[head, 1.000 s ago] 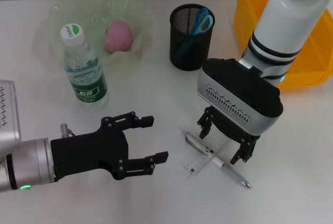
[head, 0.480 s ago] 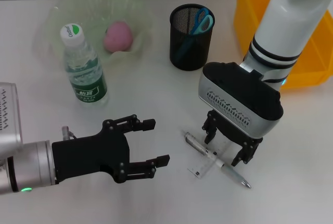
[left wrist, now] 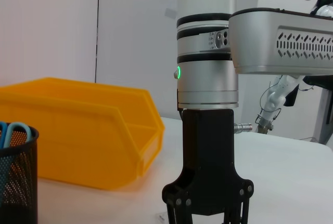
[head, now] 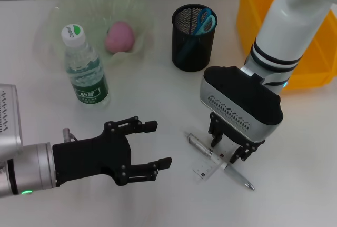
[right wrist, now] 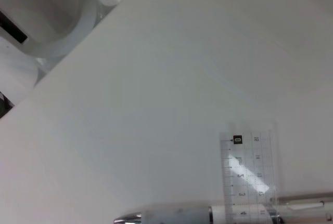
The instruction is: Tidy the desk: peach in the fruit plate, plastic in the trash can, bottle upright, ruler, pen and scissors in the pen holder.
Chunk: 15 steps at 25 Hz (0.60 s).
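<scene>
On the white bench (head: 158, 100), a translucent pale-green fruit plate (head: 58, 21) with a wavy rim holds the pink peach (head: 120, 36). Just in front of it a clear plastic water bottle (head: 84, 71) stands upright, with a green label and a white cap. A black wire-mesh pen holder (head: 194, 37), a round cylinder, contains blue-handled scissors (head: 204, 20), their loops leaning against the rim. A yellow plastic bin (head: 295, 42) with smooth straight walls sits at the bench's right edge; what lies inside it cannot be seen.

The right gripper (head: 229, 150) points down over a clear ruler (head: 209, 166) and a silver-and-white pen (head: 218, 161), which lies across the ruler. Its black fingers are spread apart, standing on either side of the ruler, with nothing clamped. In the right wrist view the ruler (right wrist: 250, 174) shows printed scale marks, and the pen (right wrist: 208, 216) crosses its lower end.

The left gripper (head: 152, 145) hovers low at the near left, its fingers wide apart and holding nothing.
</scene>
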Motion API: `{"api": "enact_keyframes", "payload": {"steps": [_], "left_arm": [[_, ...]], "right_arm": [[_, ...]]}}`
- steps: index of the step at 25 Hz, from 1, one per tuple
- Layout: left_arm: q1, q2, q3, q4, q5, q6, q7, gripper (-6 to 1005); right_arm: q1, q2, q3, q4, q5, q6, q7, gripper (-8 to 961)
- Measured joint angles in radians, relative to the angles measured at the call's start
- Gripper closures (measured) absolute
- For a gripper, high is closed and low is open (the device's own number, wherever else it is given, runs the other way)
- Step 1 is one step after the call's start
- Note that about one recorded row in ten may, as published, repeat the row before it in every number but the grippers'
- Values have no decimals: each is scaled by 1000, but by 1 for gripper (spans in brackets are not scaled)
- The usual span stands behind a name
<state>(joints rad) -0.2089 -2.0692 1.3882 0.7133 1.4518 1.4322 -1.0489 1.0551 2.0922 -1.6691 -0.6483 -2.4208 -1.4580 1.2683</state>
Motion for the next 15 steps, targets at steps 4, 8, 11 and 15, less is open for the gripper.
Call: {"api": "enact_keyframes", "payload": {"steps": [4, 8, 11, 15], "left_arm": [[-1, 0, 0, 0, -2, 1, 0, 199], [0, 0, -1, 0, -3, 1, 1, 199], [1, 0, -6, 0, -4, 4, 6, 199], [-6, 0, -8, 0, -5, 5, 8, 199]], "right_arm": [[-3, 0, 2, -27, -1, -5, 38, 485], [-13, -1, 6, -68, -2, -9, 84, 516], [-24, -7, 26, -114, -3, -29, 117, 551], [-42, -9, 75, -178, -13, -80, 157, 574]]}}
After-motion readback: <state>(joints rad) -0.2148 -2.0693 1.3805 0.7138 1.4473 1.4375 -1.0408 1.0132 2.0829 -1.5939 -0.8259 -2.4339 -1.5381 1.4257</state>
